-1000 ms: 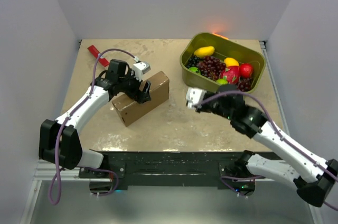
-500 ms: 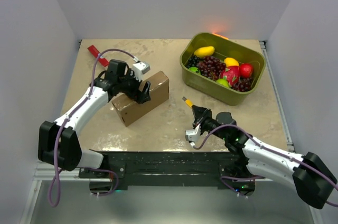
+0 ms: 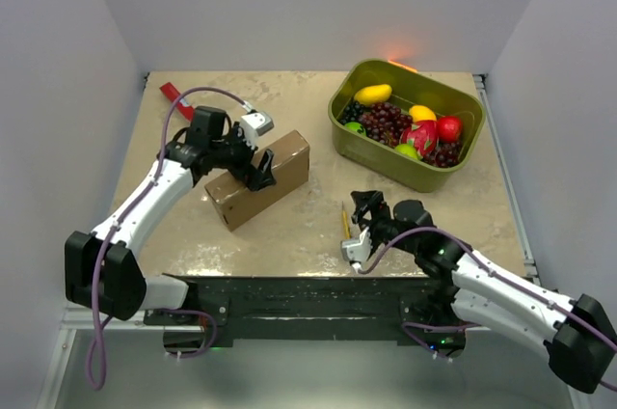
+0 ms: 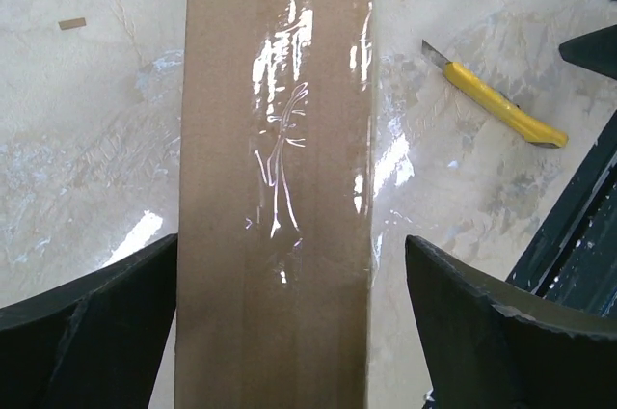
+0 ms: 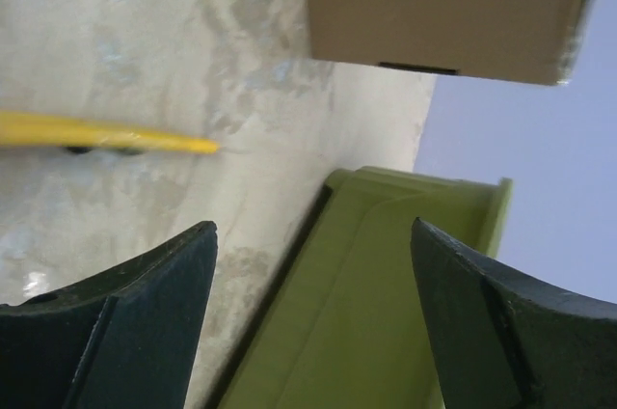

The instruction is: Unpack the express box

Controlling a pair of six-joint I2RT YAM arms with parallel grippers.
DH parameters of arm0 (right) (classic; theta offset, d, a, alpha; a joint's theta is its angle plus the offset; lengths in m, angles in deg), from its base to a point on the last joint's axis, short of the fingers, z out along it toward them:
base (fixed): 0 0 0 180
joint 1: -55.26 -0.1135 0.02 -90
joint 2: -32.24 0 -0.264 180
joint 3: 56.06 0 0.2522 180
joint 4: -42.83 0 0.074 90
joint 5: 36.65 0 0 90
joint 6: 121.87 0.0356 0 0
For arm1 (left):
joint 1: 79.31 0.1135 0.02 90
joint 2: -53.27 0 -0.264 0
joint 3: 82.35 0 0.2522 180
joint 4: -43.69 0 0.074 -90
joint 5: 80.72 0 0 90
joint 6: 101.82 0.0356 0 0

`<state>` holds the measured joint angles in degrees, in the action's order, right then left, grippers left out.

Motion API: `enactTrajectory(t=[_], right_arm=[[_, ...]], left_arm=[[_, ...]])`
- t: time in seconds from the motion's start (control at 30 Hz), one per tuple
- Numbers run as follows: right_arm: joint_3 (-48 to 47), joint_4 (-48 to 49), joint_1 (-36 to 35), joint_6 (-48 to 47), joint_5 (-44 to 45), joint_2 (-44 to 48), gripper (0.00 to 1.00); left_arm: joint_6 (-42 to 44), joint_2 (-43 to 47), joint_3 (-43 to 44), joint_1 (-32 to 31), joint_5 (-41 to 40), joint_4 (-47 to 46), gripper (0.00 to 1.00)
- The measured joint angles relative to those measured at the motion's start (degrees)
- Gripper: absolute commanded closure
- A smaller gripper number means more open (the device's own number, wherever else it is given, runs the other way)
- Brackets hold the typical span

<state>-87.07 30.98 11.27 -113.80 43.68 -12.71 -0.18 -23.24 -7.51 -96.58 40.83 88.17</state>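
The express box (image 3: pixel 273 170), plain brown cardboard, lies closed and slanted on the left half of the table. My left gripper (image 3: pixel 253 168) hovers over it, open, its fingers (image 4: pixel 106 303) astride the box's taped top (image 4: pixel 275 187). My right gripper (image 3: pixel 364 210) is low over the table's near middle, open, with nothing between its fingers (image 5: pixel 125 303). A yellow utility knife (image 3: pixel 345 224) lies loose on the table just left of it, also seen as the knife (image 4: pixel 496 105) and the knife (image 5: pixel 106 134). The box end (image 5: pixel 443 9) shows beyond.
An olive-green tub (image 3: pixel 384 152) of fruit stands at the back right; its wall (image 5: pixel 386 313) fills the right wrist view ahead of the fingers. A small red object (image 3: pixel 175 95) lies at the back left corner. Grey walls close in the table on three sides.
My right arm swung from beside the tub down toward the near edge with the yellow knife, then opened; the knife now lies on the table. The left gripper widened slightly over the box.
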Motion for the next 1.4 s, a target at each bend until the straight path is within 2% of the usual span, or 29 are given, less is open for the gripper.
enactTrajectory(t=[0.13, 0.23, 0.43, 0.6, 0.9, 1.0, 1.13, 1.4], right_arm=[[-10.01, -6.62, 0.00, 8.13, -0.52, -0.59, 0.12], [-18.21, -8.52, 0.00, 16.46, -0.33, -4.37, 0.10], [-34.82, -7.85, 0.00, 37.99, 1.53, -20.63, 0.09], [-46.36, -6.64, 0.26, 54.55, 2.64, -34.34, 0.09], [-50.58, -5.73, 0.50, 64.74, 0.90, -42.10, 0.09], [-50.69, -5.57, 0.50, 66.79, 0.61, -42.23, 0.09], [-50.90, -4.96, 0.50, 68.67, -0.04, -42.45, 0.09], [-50.86, -4.68, 1.73, 71.17, -0.57, -42.86, 0.09]], left_arm=[[2.67, 0.02, 4.22, 0.00, -0.04, 2.99, 0.00], [5.11, 0.02, 9.14, 0.00, -0.70, 5.51, 0.00], [11.17, -1.53, 16.83, 0.00, -4.66, 11.30, 0.00], [14.73, -4.26, 17.55, -0.11, -5.03, 16.24, 0.00], [16.50, -6.75, 17.57, -0.61, -5.92, 19.96, 0.03], [16.48, -6.86, 17.57, -1.36, -6.34, 19.85, 0.11], [16.59, -7.06, 17.57, -2.40, -6.32, 19.74, 0.27], [17.90, -7.17, 17.57, -2.69, -5.42, 19.98, 0.42]])
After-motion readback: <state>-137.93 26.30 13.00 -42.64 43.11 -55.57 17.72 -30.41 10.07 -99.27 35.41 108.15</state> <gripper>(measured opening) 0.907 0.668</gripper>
